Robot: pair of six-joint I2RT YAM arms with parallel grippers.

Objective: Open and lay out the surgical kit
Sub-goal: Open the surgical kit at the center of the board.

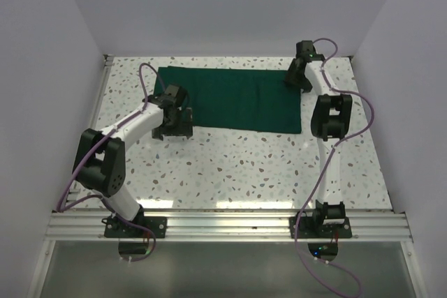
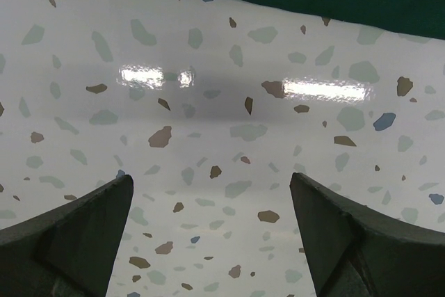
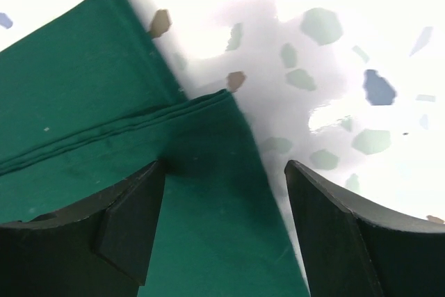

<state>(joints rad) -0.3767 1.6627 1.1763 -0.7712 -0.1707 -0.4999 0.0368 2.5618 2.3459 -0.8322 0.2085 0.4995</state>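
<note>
Right gripper [image 3: 224, 175], jaws parted, straddles an edge of the green cloth wrap [image 3: 83, 95]; left gripper [image 2: 211, 189], also parted, hovers nearby. Likely next: pinch, unfold.

No readable text, label or number anywhere (all views checked).

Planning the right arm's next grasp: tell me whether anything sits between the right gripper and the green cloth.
Nothing visible does. The right gripper is open right at a folded corner of the green cloth, at the far right of the table. The right wrist view shows only cloth and tabletop between the gripper's fingers.
</note>
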